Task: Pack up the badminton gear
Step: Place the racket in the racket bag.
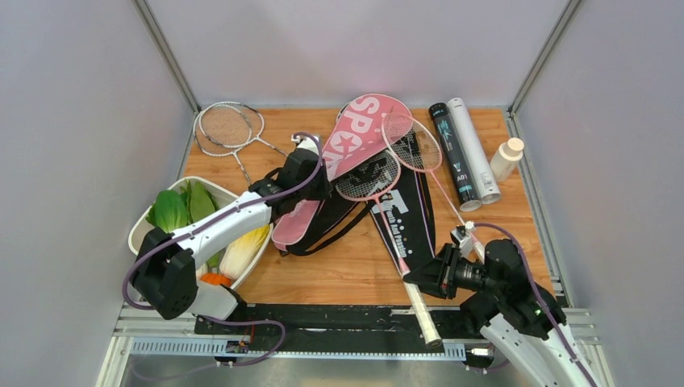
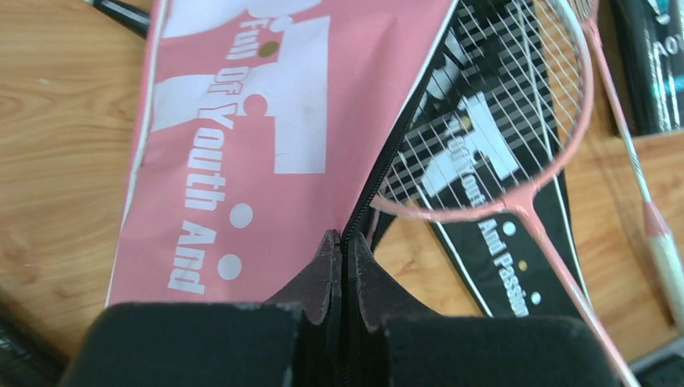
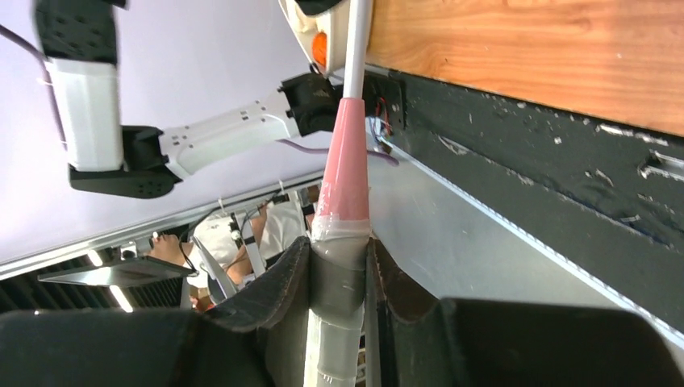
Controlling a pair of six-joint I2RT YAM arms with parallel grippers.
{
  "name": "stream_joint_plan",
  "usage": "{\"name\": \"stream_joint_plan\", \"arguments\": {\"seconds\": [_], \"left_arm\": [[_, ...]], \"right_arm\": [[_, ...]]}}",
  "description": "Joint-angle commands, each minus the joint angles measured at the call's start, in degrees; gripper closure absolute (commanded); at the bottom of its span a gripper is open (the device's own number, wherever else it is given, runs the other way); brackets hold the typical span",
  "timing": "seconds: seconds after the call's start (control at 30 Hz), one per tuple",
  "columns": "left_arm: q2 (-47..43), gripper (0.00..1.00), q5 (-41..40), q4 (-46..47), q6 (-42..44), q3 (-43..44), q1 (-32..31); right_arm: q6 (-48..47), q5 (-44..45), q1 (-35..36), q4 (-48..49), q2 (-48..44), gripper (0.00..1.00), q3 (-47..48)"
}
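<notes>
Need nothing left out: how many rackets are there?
4. Two silver rackets overlap at the far left. One pink racket lies across the black bag, handle in the right gripper. A second pink racket lies nearer the black tube. More could hide inside the pink bag.

Rackets, four: a silver pair with heads overlapped, a pink racket, a second pink racket.
Tubes, two: black tube, white tube.
Racket bags, two: pink bag, black bag.
One bottle.
One vegetable tray.
</notes>
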Motion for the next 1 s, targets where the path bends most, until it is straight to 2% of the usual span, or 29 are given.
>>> {"name": "stream_joint_plan", "arguments": {"seconds": [0.0,0.13,0.23,0.3,0.47,0.6,0.73,0.97], "left_arm": [[-4.6,1.00,9.1,10.0,-2.4,-3.7,-0.4],[-5.9,1.00,13.2,12.3,-3.5,-5.7,-0.5],[-6.2,1.00,15.4,13.7,-4.5,-6.3,-0.5],[-6.1,1.00,17.2,14.7,-5.3,-6.9,-0.5],[-5.0,1.00,19.9,16.4,-6.1,-8.4,-0.5],[-5.3,1.00,21.2,19.6,-7.8,-11.1,-0.7],[-6.0,1.00,21.0,19.7,-8.2,-12.6,-1.6],[-10.2,1.00,22.1,20.7,-10.5,-17.1,-2.6]], "right_arm": [[2.6,6.6,-0.3,12.6,0.8,1.00,1.1],[5.3,11.9,-0.2,20.1,0.8,1.00,-5.5],[9.2,15.1,-0.2,29.6,1.6,1.00,-11.1],[8.3,15.9,-0.2,35.4,4.6,1.00,-12.6],[1.6,20.7,1.6,39.6,14.2,1.00,-8.9],[4.7,24.1,2.5,51.2,20.1,1.00,-11.2],[4.9,27.2,4.1,61.7,32.2,1.00,-11.3],[-1.4,37.1,9.3,68.6,49.9,1.00,-1.8]]}}
